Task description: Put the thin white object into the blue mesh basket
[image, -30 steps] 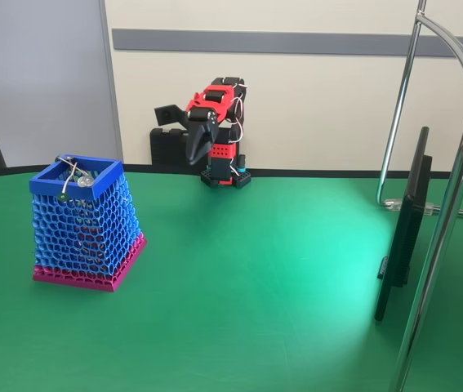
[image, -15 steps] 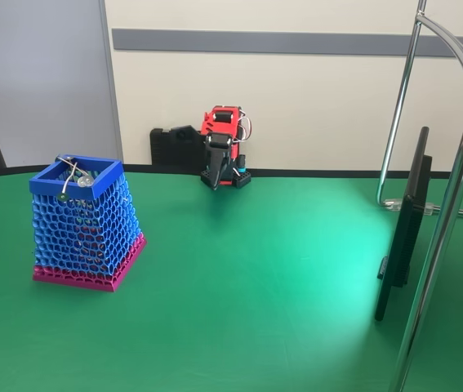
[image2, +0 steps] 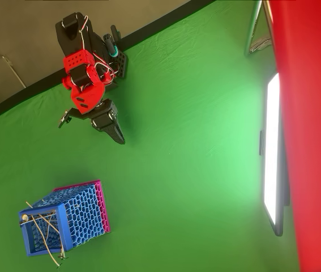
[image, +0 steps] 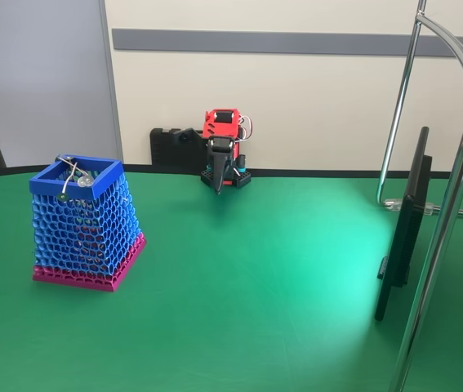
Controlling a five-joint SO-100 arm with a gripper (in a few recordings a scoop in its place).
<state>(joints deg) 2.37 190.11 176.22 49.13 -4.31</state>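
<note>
Since the earlier frames the red and black arm has folded back toward its base, and its gripper (image: pixel 218 184) now hangs point-down by the far edge of the green cloth-covered table (image: pixel 280 286), well apart from the basket; the jaws look drawn together to a narrow wedge with nothing seen between them — most plainly in the overhead view (image2: pixel 116 135).

By the look of it this is a rest pose, which suggests the placing is done and the arm parked clear.

The tapered blue honeycomb-mesh basket with solid blue rim and magenta bottom band (image: pixel 84 224) stands upright at the left of the fixed view; from that side a few wires and a round tip show at the rim, but which strand is which cannot be told.

The overhead view (image2: pixel 64 220) looks into the mouth: several pale strands lie crossed inside, one or two reaching over the rim; the slender off-white strand with a small bead (image2: pixel 35 211) is most likely among them, though too fine to single out with certainty; no such strand lies loose on the cloth.
</note>
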